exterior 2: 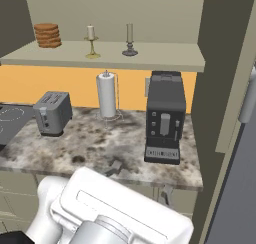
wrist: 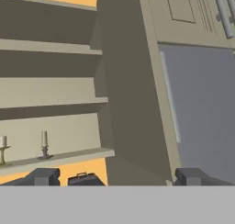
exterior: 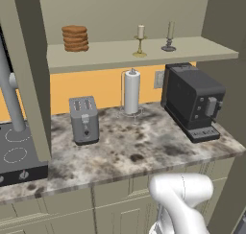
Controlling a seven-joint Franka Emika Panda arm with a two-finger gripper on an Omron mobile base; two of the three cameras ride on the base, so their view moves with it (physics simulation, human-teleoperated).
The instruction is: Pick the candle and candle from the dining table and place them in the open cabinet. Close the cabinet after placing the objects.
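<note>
Both candles stand side by side on the lowest shelf (exterior: 110, 53) of the open cabinet (wrist: 50, 87). The cream candle on the brass holder (exterior: 140, 41) (exterior 2: 91, 42) (wrist: 2, 149) is on the left. To its right is the greyish candle on the silver holder (exterior: 169, 36) (exterior 2: 130, 40) (wrist: 44, 146). My gripper (wrist: 119, 177) is open and empty, below and to the right of the shelf, facing the cabinet's open right door (wrist: 131, 81). The fingertips (wrist: 46, 176) stand wide apart. The dining table is out of view.
A stack of brown cookies (exterior: 75, 38) shares the shelf. Below, the stone counter (exterior: 139, 146) holds a toaster (exterior: 84, 119), a paper-towel roll (exterior: 132, 91) and a black coffee machine (exterior: 192, 101). A cooktop (exterior: 14, 154) lies left. The left cabinet door (exterior: 29, 75) hangs open.
</note>
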